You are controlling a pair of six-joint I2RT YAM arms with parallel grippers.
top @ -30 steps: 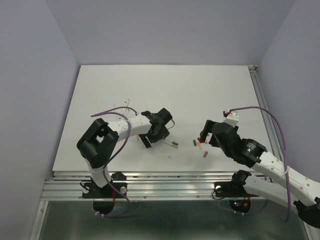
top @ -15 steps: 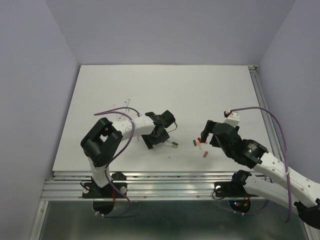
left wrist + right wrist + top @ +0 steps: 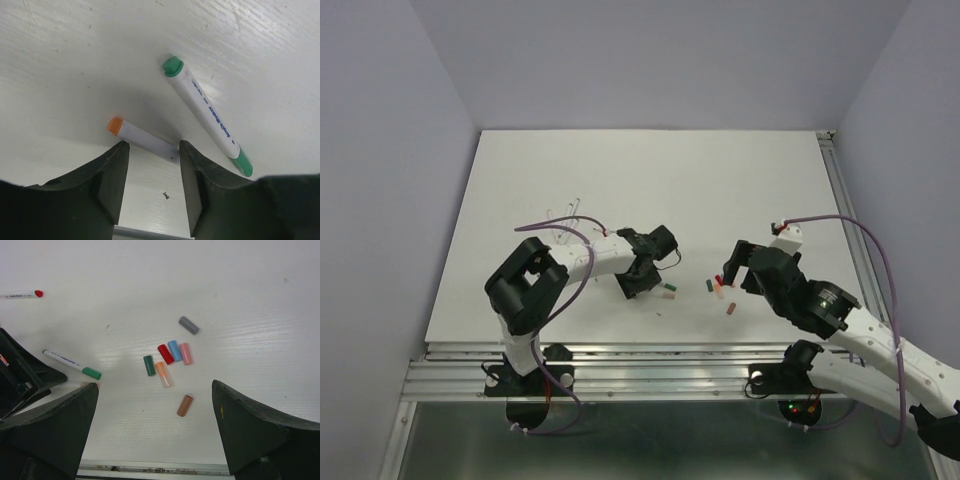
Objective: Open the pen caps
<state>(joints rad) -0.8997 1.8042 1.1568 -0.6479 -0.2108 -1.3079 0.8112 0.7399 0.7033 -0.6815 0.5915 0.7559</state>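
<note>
Left gripper (image 3: 152, 150) – fingers partly open, straddling a white orange-ended pen (image 3: 142, 139) on the table (image 3: 75, 60); cannot tell if they touch it. Green pen (image 3: 205, 115) just beside, capped. Right gripper (image 3: 154, 387) – fingers spread wide, empty, above the loose pen caps (image 3: 165, 354) clustered between the arms

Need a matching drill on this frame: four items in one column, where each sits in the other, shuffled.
Items:
1. grey cap
2. brown cap
3. orange-tipped pen
4. green pen

Places:
A. between the fingers of the left gripper
B. apart from the cap cluster, toward the near edge of the table
C. apart from the cap cluster, on its far side
D. flat on the table outside the fingers, green cap on

Pairs: 1-C, 2-B, 3-A, 4-D
</note>
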